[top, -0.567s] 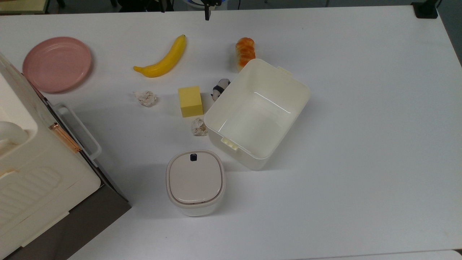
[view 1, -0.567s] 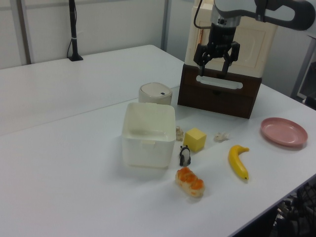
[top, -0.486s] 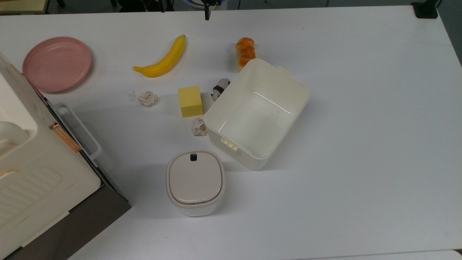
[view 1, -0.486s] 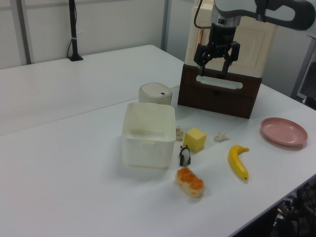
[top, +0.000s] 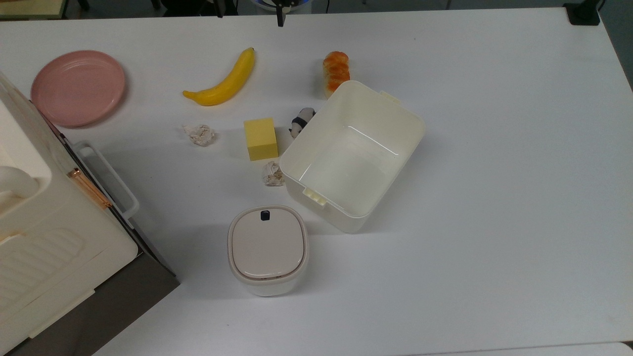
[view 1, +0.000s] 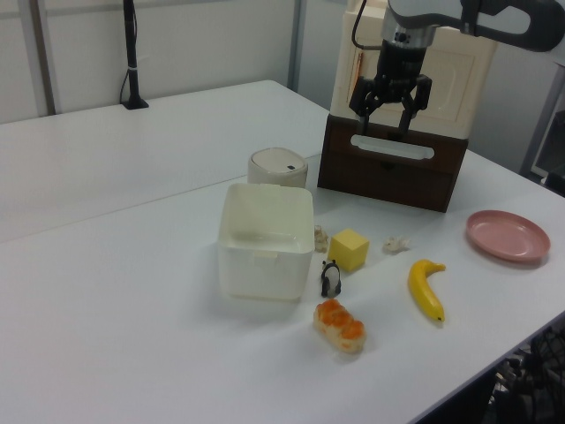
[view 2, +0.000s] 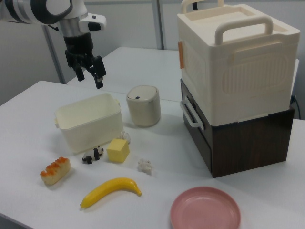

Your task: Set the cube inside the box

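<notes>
The end effector [view 1: 392, 112] hangs high above the counter [top: 494, 148], fingers spread and holding nothing — its arm is cut off at the right view's left edge. The cube [top: 260, 139] sits on the counter just beside the box [top: 395, 153], a small panda figurine [top: 300, 122] near both — partly hidden behind the box wall in the top view.

Cube [top: 260, 139] top face open from above. Crowded sides in top view: box [top: 414, 129] wall just right, panda figure [top: 300, 122] at upper right, crumpled paper ball [top: 272, 174] just below, second paper ball [top: 200, 134] near left. Banana [top: 223, 83] farther up. Box interior bare. Surface [top: 519, 198] right of box free. Pincer [view 1: 387, 113] high, well apart, fingers spread.
</notes>
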